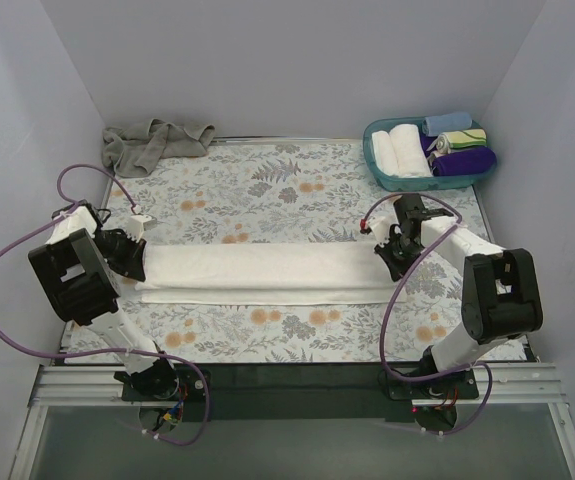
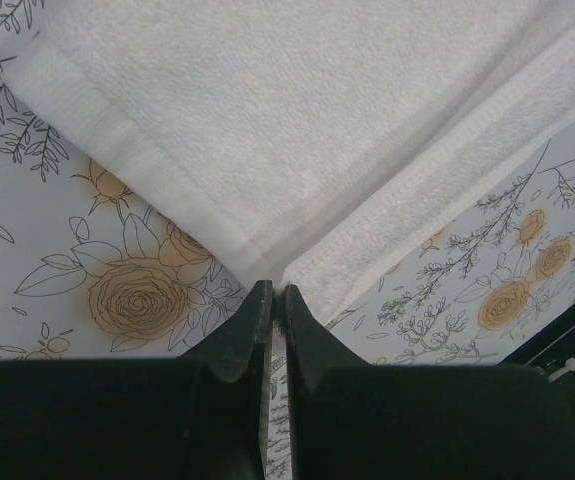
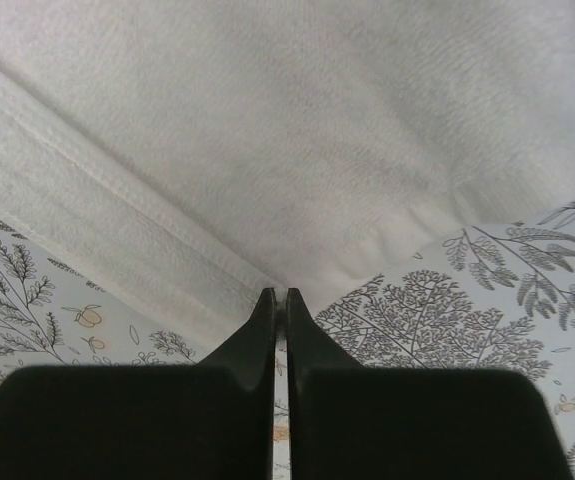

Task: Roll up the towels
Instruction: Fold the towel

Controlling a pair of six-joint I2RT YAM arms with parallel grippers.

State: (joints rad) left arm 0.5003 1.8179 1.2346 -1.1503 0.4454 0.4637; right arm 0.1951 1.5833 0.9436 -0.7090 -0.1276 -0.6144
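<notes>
The large white terry-cloth towel (image 1: 267,272) lies folded into a long narrow strip across the middle of the table, running left to right. Its upper layer sits a little behind the lower layer, whose front edge shows as a thin band. The left gripper (image 1: 135,256) is at the towel's left end and the right gripper (image 1: 389,250) is at its right end.

In the left wrist view, two hemmed edges of the towel meet in a point right at the tips of the black fingers (image 2: 252,335). The fingers are pressed together with only a sliver between them, pinching that corner. In the right wrist view, the black fingers (image 3: 257,335) are likewise clenched, and the towel's edge narrows into their tips.

Both arms reach forward from their bases at the near edge. Their elbows are bent outward and their wrists turn inward towards each other, low over the cloth.

The table is covered by a pale floral-print tablecloth (image 1: 267,190). A grey-beige terry towel (image 1: 152,143) lies crumpled at the far left corner, well apart from the arms. At the far right corner a teal plastic basket (image 1: 399,183) holds rolled towels (image 1: 437,145) in white, blue, green stripes and purple.
</notes>
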